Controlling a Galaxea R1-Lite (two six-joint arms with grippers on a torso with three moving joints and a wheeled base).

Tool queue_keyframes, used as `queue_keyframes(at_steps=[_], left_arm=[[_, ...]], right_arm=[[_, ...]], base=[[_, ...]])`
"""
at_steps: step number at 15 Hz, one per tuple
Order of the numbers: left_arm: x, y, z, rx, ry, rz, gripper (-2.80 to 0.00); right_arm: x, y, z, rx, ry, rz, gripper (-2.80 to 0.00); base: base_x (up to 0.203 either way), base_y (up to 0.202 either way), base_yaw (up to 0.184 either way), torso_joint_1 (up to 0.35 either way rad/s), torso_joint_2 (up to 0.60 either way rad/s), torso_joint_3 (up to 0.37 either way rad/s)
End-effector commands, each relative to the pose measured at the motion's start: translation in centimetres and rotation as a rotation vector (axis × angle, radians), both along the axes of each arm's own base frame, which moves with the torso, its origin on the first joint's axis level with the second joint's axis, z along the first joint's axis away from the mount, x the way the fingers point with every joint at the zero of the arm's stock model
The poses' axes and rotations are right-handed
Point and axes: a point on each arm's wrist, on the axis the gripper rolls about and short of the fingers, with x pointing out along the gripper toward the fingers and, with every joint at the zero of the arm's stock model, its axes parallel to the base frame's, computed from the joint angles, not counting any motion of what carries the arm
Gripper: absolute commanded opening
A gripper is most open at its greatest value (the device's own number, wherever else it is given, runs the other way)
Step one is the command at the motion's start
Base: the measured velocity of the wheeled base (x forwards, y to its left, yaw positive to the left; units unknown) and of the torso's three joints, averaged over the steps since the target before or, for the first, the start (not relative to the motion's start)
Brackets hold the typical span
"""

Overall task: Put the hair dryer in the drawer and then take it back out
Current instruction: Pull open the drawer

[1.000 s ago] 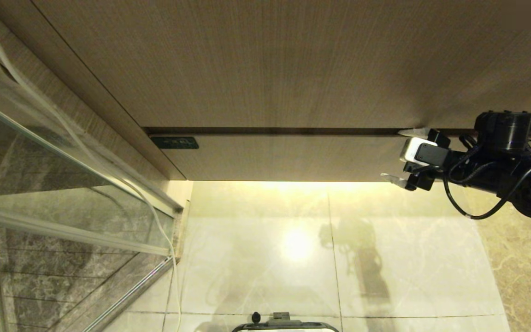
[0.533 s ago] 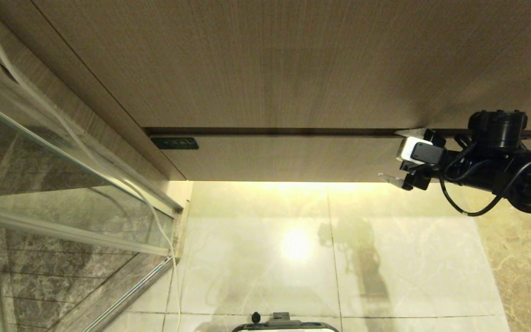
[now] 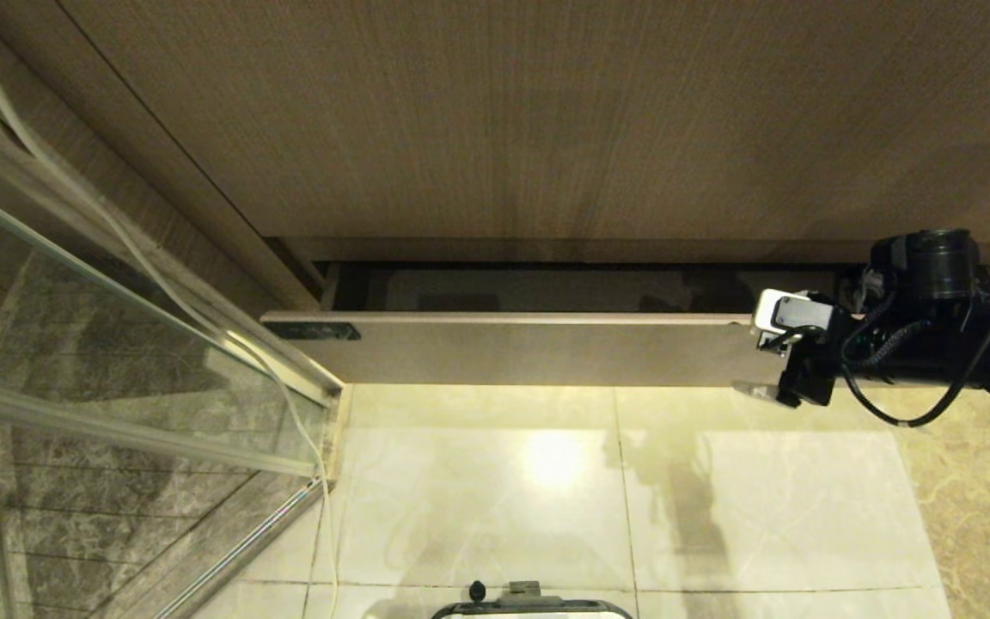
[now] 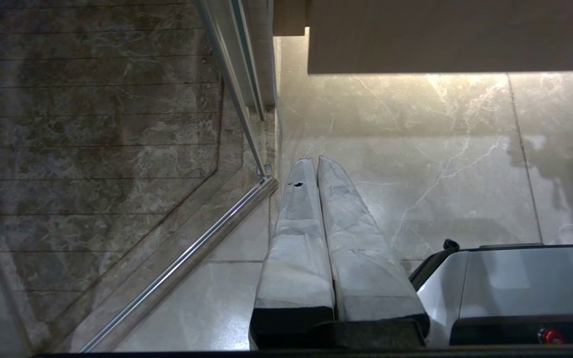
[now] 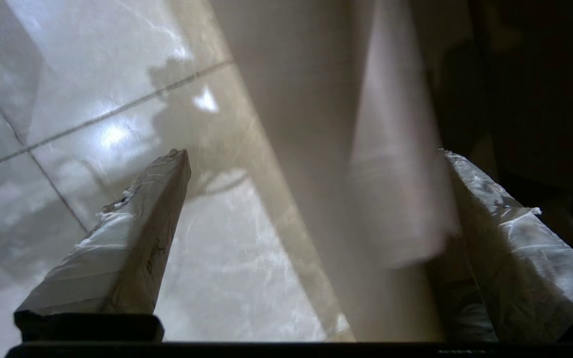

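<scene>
Task stage, judged from the present layout: early. The wide, shallow, light-brown wood-grain drawer point(image 3: 512, 348) with its flat handleless front stands partly pulled out from under the brown wood-grain vanity panel point(image 3: 495, 120), a dark strip of its interior showing behind the top edge of the front. Opening is under way; placing the hair dryer inside and taking it out again both remain. The hair dryer appears in no view, so its location cannot be given, and nothing like it shows in the exposed strip of drawer interior. Below lies the glossy pale marble-tile floor point(image 3: 546, 499); a glass shower partition with metal rail point(image 3: 117, 378) stands on the robot's left. Right end effector point(image 3: 766, 357), black with taped pale fingers, sits at the right end of the drawer front; in the right wrist view its fingers point(image 5: 132, 238) are spread wide and straddle the front panel's edge, one outside, one inside, nothing clamped. Left end effector point(image 4: 316, 166) is parked low above the floor, fingers pressed together, empty.
</scene>
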Motion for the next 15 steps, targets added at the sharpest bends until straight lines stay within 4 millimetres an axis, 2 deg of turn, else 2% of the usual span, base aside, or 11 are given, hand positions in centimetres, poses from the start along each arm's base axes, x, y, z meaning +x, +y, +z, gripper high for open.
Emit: queue_keyframes(at_steps=[1,8,12,15], left_arm=[[0.0,0.0,0.0,0.0,0.0,0.0,-2.8],[0.0,0.0,0.0,0.0,-0.001,0.0,-2.8],[0.0,0.0,0.0,0.0,-0.001,0.0,-2.8],[0.0,0.0,0.0,0.0,-0.001,0.0,-2.8]], right_arm=[[-0.2,0.0,0.8,-0.006,-0.043,-0.005,0.0],[-4.6,-1.1,2.4,-0.108,0.032,-0.187,0.0],[-8.3,-1.8,4.2,-0.142,0.005,-0.394,0.0],[-12.3,-1.9,4.7,-0.157,0.023,-0.473,0.0]], base=[[0.0,0.0,0.0,0.0,0.0,0.0],[0.0,0.0,0.0,0.0,0.0,0.0],[0.0,0.0,0.0,0.0,0.0,0.0],[0.0,0.0,0.0,0.0,0.0,0.0]])
